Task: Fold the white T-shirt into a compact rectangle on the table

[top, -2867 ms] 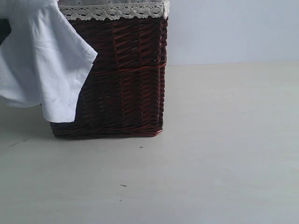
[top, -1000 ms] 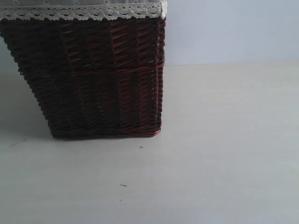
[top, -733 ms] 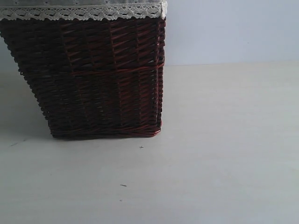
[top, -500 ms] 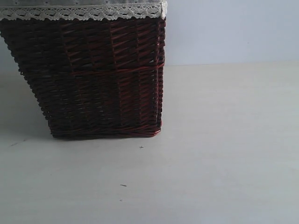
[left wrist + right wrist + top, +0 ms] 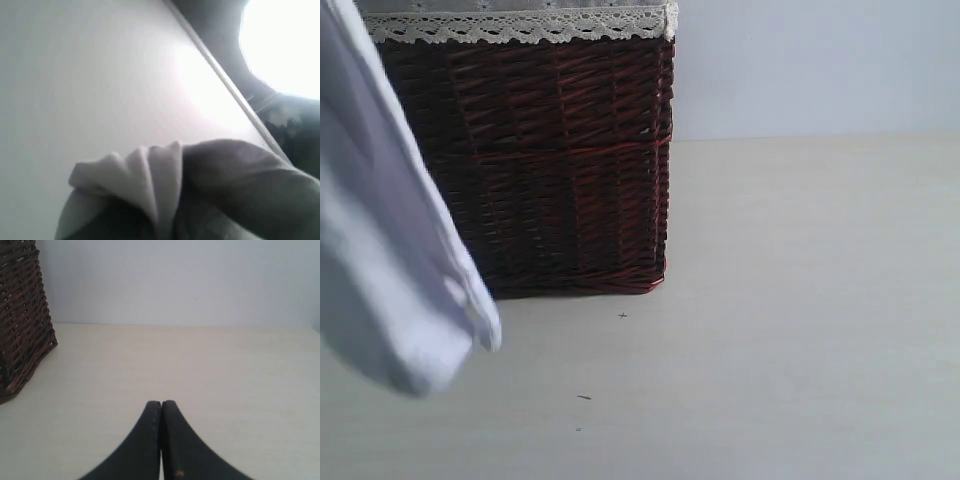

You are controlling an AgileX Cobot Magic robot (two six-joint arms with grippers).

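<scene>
right end effector [image 5: 161,405] hovers pressed closed and empty over the desk [image 5: 800,300], basket [image 5: 560,160] off to its side. left end effector, hidden by cloth, pinches the white shirt [image 5: 390,250], which hangs from it before the basket.

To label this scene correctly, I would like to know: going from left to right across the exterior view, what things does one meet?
hanging white T-shirt → dark wicker basket with lace trim → bare part of the table
</scene>
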